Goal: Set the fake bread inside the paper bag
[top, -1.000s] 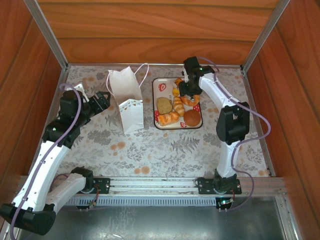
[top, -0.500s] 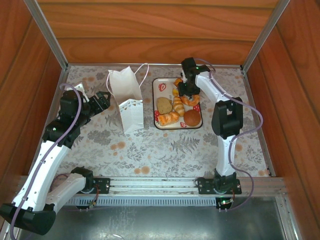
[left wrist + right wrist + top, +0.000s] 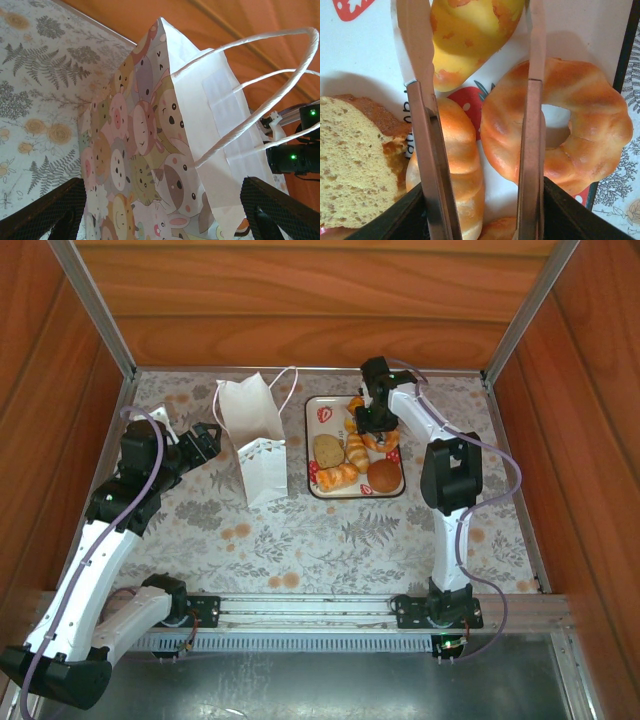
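White paper bag (image 3: 150,145), cartoon-animal sides; golden-orange doughnut (image 3: 600,145); strawberry-printed tray (image 3: 580,30); coppery tongs (image 3: 427,165)

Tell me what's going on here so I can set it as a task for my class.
The right gripper holds thin metal tongs down over the strawberry-printed tray of toy pastries. The open blades hang over an orange roll and the ring doughnut, and nothing is pinched yet. The left gripper sits open beside the upright paper bag, facing its cartoon-animal side.
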Robot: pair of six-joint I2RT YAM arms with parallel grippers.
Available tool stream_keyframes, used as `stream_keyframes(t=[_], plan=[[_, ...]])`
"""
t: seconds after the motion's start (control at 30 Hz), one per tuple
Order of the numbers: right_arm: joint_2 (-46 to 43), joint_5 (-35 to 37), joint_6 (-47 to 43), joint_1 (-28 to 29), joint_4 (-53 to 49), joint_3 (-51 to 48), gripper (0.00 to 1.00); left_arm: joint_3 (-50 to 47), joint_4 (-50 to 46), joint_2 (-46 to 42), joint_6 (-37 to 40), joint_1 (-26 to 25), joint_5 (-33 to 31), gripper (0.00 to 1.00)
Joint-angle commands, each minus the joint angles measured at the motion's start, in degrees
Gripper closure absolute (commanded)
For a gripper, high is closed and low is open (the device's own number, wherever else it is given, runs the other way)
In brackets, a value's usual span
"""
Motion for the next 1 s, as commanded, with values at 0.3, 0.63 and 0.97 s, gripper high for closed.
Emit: stream_keyframes(t=[0.3, 0.63, 0.97], plan=[[-3.19, -2.68, -0.04, -0.33, -1.31, 0.02, 0.55, 1.36, -0.05, 0.54, 1.03, 0.26, 0.08, 0.15], [-11.03, -4.04, 0.66, -0.33, 1.03, -4.12, 0.57, 4.99, -2.11, 2.76, -0.7, 0.3, 2.05, 0.19], [-20.5, -3.71, 0.24, -0.25, 0.59, -7.77, 0.57, 10.18, -5.63, 8.44, -2.08, -1.9, 0.52, 0.21]])
